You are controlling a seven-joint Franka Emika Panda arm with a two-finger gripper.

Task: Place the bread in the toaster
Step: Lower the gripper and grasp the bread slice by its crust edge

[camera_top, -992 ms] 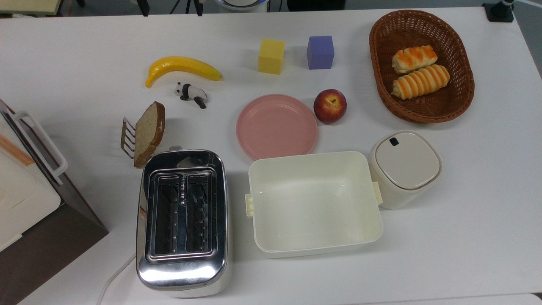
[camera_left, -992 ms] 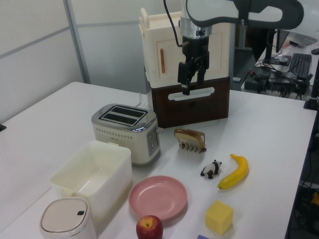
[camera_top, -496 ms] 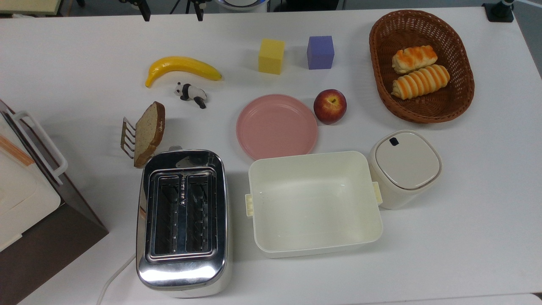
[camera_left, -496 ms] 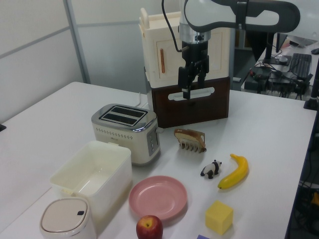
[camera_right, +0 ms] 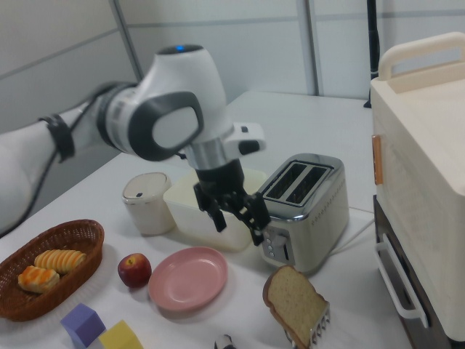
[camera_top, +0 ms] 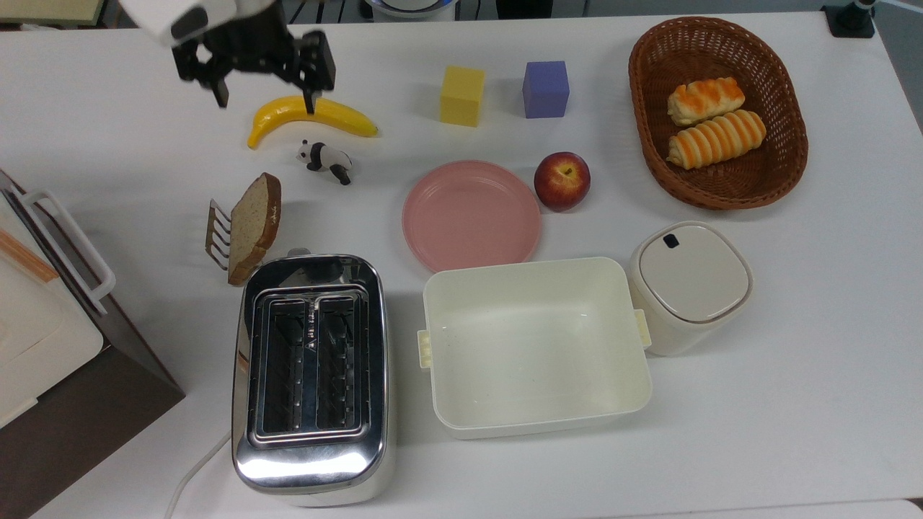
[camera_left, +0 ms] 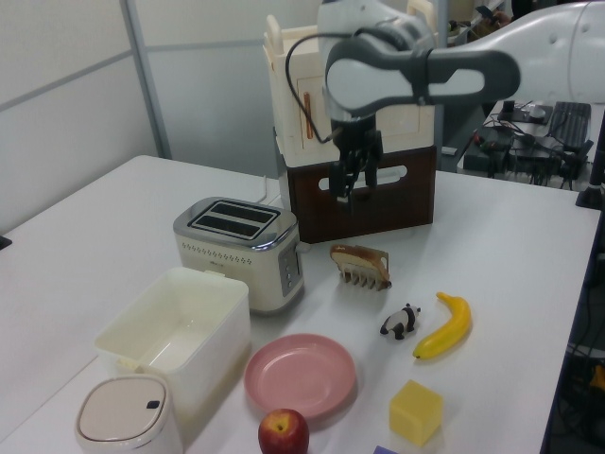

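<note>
The flat slice of brown wholemeal bread point(camera_top: 253, 225) stands on edge, leaning in a small wire rack point(camera_top: 218, 235) on the white table point(camera_top: 793, 346). In the top view its long axis runs from the rounded crust at the upper right down to the square end at the lower left, and that square end sits just beside the far corner of the shiny chrome two-slot toaster point(camera_top: 311, 375). Both toaster slots are empty, so the bread is not yet in.

My tool point(camera_top: 264, 96) hangs in the air with its two fingers spread wide and nothing between them. In the top view it appears over the yellow banana point(camera_top: 310, 115), so the bread lies below it in the top view and a little to the top view's left, with the small panda figure point(camera_top: 326, 158) between the two. In the right view the tool point(camera_right: 238, 219) is up beside the toaster, with the slice point(camera_right: 294, 303) lower and to the right view's right.

My arm reaches in from the top view's upper edge, wrist turned down, fingers pointing at the table. I judge that the coming move is a descent toward the slice, with the fingers turned to close across its flat faces.
</note>
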